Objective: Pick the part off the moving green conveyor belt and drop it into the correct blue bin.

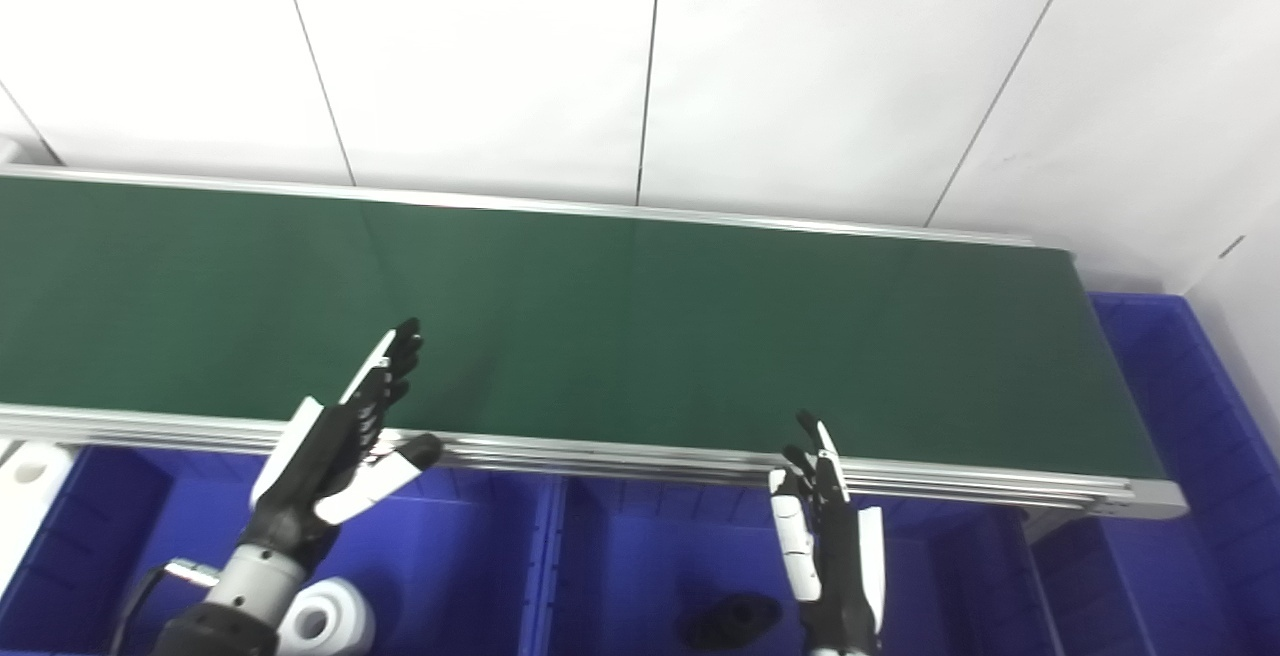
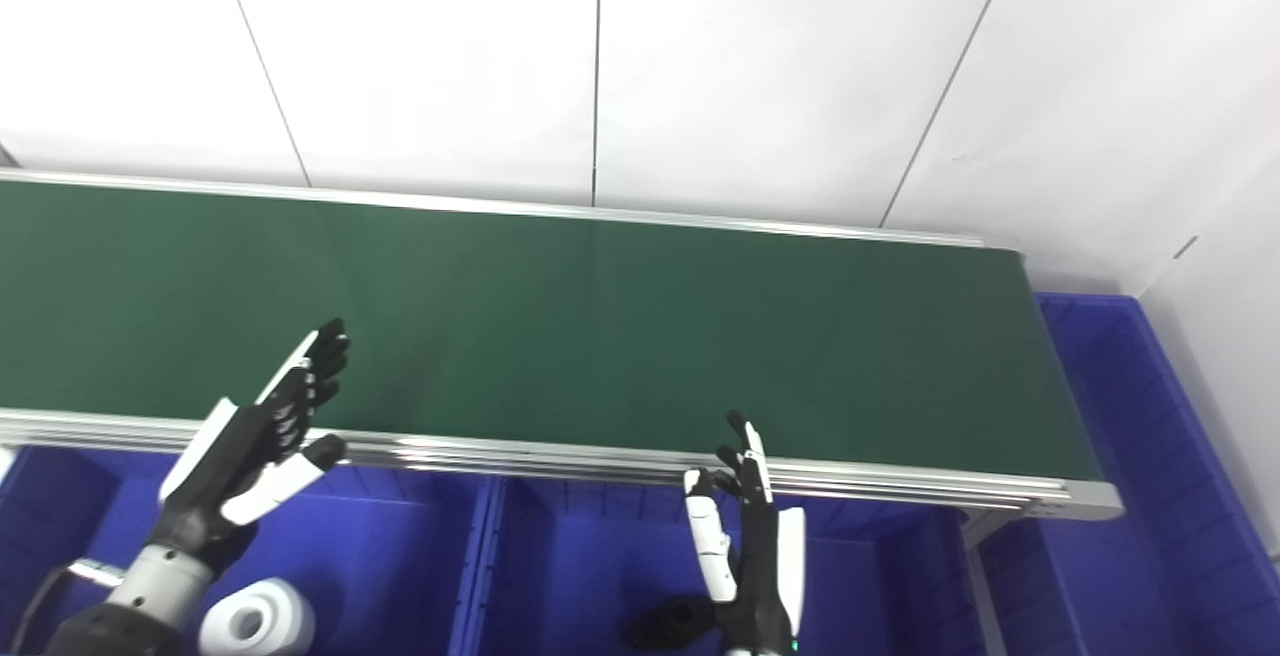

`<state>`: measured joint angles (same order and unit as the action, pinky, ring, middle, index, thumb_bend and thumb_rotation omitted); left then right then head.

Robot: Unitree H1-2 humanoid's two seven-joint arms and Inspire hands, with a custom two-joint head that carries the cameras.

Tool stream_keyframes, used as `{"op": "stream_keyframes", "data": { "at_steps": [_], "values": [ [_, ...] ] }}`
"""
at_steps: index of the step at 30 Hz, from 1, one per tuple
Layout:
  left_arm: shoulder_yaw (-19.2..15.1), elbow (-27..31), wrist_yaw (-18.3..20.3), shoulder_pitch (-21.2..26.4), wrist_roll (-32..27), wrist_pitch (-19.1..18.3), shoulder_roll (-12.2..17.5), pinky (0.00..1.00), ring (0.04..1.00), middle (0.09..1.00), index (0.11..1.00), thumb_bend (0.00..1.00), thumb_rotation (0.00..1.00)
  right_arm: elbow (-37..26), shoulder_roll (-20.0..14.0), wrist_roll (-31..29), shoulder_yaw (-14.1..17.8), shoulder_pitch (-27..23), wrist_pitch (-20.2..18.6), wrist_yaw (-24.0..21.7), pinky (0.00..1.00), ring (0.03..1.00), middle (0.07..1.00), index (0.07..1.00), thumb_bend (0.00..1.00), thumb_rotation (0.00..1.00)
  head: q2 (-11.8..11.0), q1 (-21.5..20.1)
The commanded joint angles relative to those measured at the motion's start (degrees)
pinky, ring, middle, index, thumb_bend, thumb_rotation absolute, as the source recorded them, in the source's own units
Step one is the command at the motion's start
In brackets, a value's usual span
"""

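Note:
The green conveyor belt [image 1: 640,316] runs across the view with no part on it. My left hand [image 1: 345,431] is open, fingers stretched over the belt's near rail. My right hand [image 1: 828,536] is open too, raised edge-on above the middle blue bin [image 1: 620,566] just in front of the rail. A white cylindrical part [image 1: 325,618] lies in the left blue bin [image 1: 450,556]. A black part [image 1: 730,621] rests in the middle bin beside my right wrist.
Another white part [image 1: 25,496] shows at the far left edge. A further blue bin [image 1: 1190,436] stands at the belt's right end. A white panelled wall [image 1: 640,56] rises behind the belt.

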<state>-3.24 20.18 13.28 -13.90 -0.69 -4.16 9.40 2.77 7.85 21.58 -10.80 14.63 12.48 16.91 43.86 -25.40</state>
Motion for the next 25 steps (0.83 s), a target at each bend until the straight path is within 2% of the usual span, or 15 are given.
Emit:
{"op": "stream_keyframes", "data": {
  "at_steps": [1,4,8,12,15,20,23,25],
  "values": [
    [-0.79,5.40,-1.21,-0.46,-3.68,-2.13,-0.67,1.00,1.000,1.000,1.000,0.74,0.68,-0.87,5.38,0.44,-3.37,-1.06,2.61,0.85,0.79,0.865,0.958,0.930,0.64,1.00,0.72,0.74],
    [-0.78,9.50,-2.23,-2.06,-6.05,-4.34,-2.42,1.00,1.000,1.000,1.000,0.74,0.67,-2.45,4.83,0.46,-3.33,-0.84,1.42,0.17,0.79,0.869,0.962,0.932,0.63,1.00,1.68,2.17],
    [0.08,9.90,-4.01,-4.71,-4.98,-2.68,-4.97,1.00,1.000,1.000,1.000,0.69,0.66,-3.30,3.95,0.87,-3.07,-0.72,0.81,-0.28,0.79,0.870,0.960,0.933,0.62,1.00,1.94,3.79],
    [0.78,0.96,-6.35,-4.86,0.31,6.02,-6.05,1.00,1.000,1.000,1.000,0.76,0.70,-3.79,3.24,-0.04,-2.56,-0.33,0.94,-0.84,0.79,0.871,0.966,0.936,0.57,1.00,1.11,5.69],
    [0.88,-5.33,-8.71,-3.86,2.76,11.89,-7.41,1.00,1.000,1.000,1.000,0.78,0.72,-4.53,3.08,-0.31,-2.21,0.25,0.21,-1.19,0.78,0.869,0.961,0.933,0.58,1.00,0.78,7.20],
    [2.25,-9.18,-10.74,-3.06,5.69,16.10,-8.57,1.00,1.000,1.000,1.000,0.78,0.78,-6.55,2.87,-2.70,-1.78,1.32,-0.13,-2.34,0.80,0.872,0.956,0.939,0.60,1.00,0.90,7.94],
    [2.88,-8.75,-11.11,-3.30,5.60,16.61,-9.22,1.00,1.000,1.000,1.000,0.77,0.78,-7.20,2.50,-3.64,-1.63,1.78,-0.15,-3.04,0.81,0.875,0.955,0.941,0.62,1.00,0.72,8.49],
    [2.94,-8.33,-12.22,-3.58,6.60,16.70,-10.01,1.00,1.000,1.000,1.000,0.81,0.80,-7.51,2.14,-3.28,-1.57,2.01,-0.27,-3.27,0.81,0.874,0.955,0.943,0.61,1.00,0.66,9.12]
  ]
}}
